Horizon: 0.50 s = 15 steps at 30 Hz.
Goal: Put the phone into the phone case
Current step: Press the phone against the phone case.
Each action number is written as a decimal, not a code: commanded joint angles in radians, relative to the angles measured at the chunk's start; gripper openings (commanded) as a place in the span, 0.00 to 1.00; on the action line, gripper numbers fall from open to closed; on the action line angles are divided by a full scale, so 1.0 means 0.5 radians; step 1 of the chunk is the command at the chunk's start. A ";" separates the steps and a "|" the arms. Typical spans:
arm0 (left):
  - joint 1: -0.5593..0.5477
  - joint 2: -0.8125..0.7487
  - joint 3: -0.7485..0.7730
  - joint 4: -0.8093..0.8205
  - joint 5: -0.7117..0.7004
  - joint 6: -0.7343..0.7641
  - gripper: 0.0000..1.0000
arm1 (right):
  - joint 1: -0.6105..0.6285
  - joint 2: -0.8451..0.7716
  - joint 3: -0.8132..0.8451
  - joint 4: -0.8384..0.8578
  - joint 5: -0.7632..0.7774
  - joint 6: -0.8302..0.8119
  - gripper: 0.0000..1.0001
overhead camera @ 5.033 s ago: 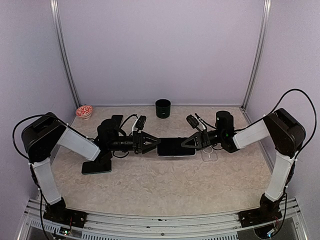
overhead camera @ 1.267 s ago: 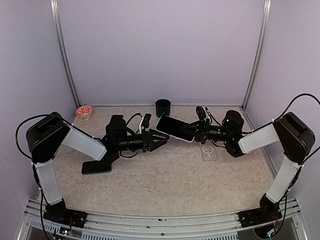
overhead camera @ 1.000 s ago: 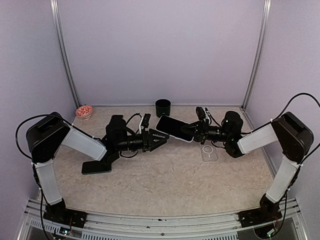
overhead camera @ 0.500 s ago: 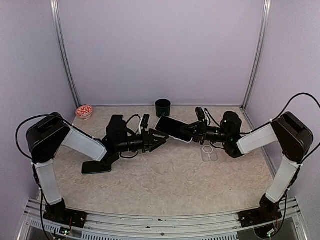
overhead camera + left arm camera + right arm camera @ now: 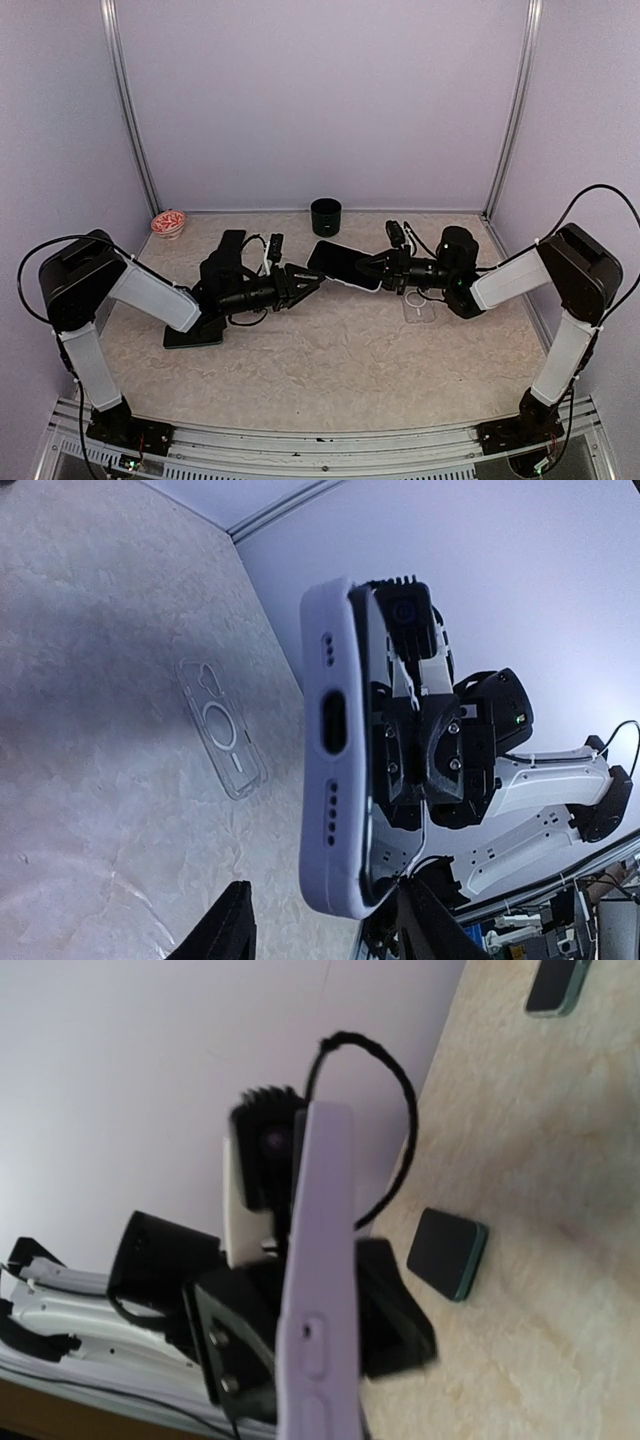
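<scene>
Left arm point(image 5: 150, 292) and right arm point(image 5: 505, 280) share white link shells, black joint housings, looping black cables point(image 5: 345, 1036), small silver screws point(image 5: 452, 763).

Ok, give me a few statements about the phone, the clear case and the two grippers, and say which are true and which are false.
1. The phone lies flat on the table. False: the right gripper holds it up off the surface by one end.
2. The clear case lies on the table with nothing in it. True.
3. The left gripper is clamped shut. False: its jaws stand apart, close to the phone's free end.
4. A black cup stands near the back wall. True.
</scene>
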 commanded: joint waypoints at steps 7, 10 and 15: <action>-0.019 -0.130 -0.039 0.035 -0.089 0.077 0.47 | 0.012 0.026 0.074 0.132 -0.100 0.003 0.03; -0.047 -0.073 -0.060 0.092 -0.075 0.044 0.47 | 0.006 0.019 0.085 0.122 -0.101 0.004 0.02; -0.067 -0.027 -0.082 0.144 -0.051 0.031 0.47 | -0.012 0.009 0.094 0.098 -0.095 -0.010 0.02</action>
